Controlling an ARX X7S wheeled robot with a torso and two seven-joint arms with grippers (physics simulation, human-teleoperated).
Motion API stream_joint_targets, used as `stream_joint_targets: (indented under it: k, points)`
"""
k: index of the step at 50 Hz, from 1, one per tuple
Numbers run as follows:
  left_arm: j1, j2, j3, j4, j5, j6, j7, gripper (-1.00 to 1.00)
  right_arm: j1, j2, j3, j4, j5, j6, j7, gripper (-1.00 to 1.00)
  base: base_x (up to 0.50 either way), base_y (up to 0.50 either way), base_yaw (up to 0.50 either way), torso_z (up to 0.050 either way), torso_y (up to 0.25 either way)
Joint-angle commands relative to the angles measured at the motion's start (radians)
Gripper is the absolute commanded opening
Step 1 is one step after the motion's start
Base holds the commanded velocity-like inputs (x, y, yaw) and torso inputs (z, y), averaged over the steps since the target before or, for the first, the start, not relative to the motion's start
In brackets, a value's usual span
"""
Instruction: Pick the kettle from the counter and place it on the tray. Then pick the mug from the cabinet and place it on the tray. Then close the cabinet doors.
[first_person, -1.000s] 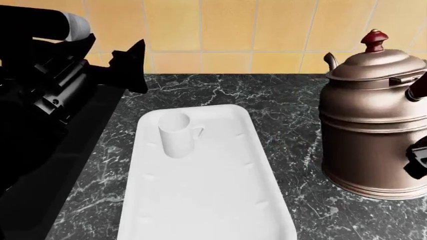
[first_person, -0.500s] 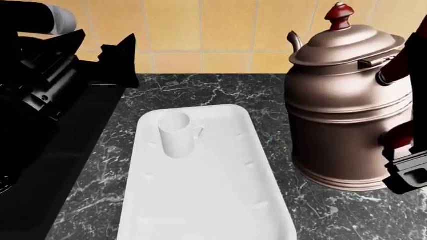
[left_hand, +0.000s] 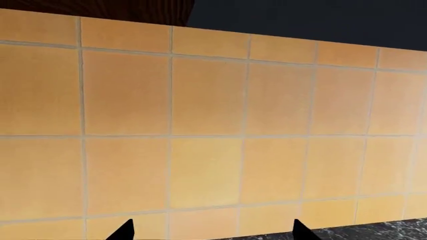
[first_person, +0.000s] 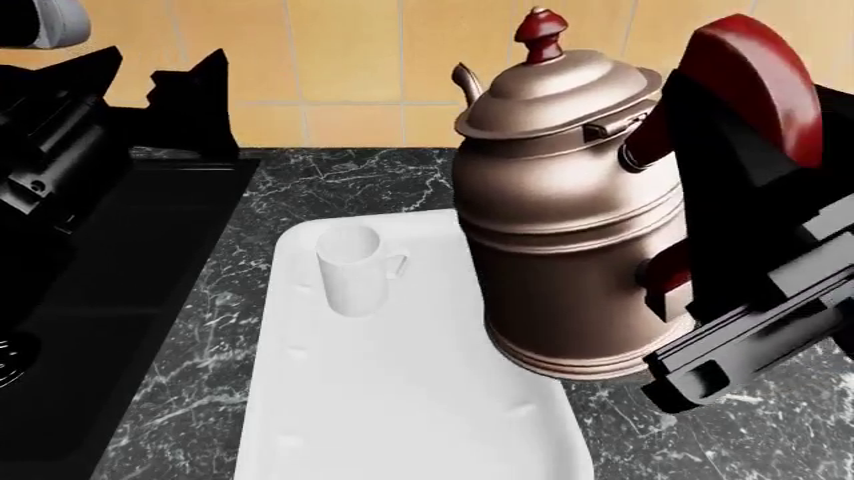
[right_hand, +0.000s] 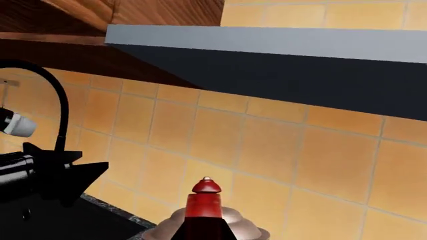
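Kettle transfer, head view: the tall bronze-brown metal kettle (first_person: 567, 215) with red knob and red handle hangs from my right gripper (first_person: 727, 290), whose fingers are clamped on the handle at the frame's right. Its base overlaps the right rim of the flat white rectangular tray (first_person: 400, 400), which lies on the black marble-look tabletop (first_person: 334, 180). The small white cylindrical mug (first_person: 354, 268) already stands in the tray's upper left part, apart from the kettle. My left gripper (first_person: 187, 95) sits at upper left, fingers apart and empty. Judgement: I should carry the kettle fully inside the rim, clear of the mug, lower it level, then release.
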Motion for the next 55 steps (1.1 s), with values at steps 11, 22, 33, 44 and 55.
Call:
stream_joint_targets:
  k: [11, 22, 33, 44, 55]
  points:
    - [0.027, -0.025, -0.029, -0.006, -0.006, 0.016, 0.002, 1.0, -0.003, -0.226, -0.104, -0.018, -0.128, 0.018, -0.003, -1.0, 0.0, 0.0, 0.0, 0.0, 0.001]
    - [0.034, -0.03, -0.034, -0.013, -0.003, 0.024, 0.004, 1.0, -0.064, -0.288, -0.11, -0.028, -0.183, 0.016, -0.035, -1.0, 0.0, 0.0, 0.0, 0.0, 0.0]
    - [0.041, -0.033, -0.038, -0.016, -0.005, 0.029, 0.004, 1.0, -0.134, -0.365, -0.134, -0.005, -0.284, 0.036, -0.109, -1.0, 0.0, 0.0, 0.0, 0.0, 0.001]
    - [0.051, -0.038, -0.042, -0.027, 0.004, 0.042, 0.011, 1.0, -0.218, -0.437, -0.157, 0.034, -0.416, 0.045, -0.224, -1.0, 0.0, 0.0, 0.0, 0.001, 0.0]
    - [0.065, -0.043, -0.046, -0.032, 0.009, 0.053, 0.017, 1.0, -0.3, -0.476, -0.165, 0.061, -0.513, 0.025, -0.315, -1.0, 0.0, 0.0, 0.0, 0.0, 0.001]
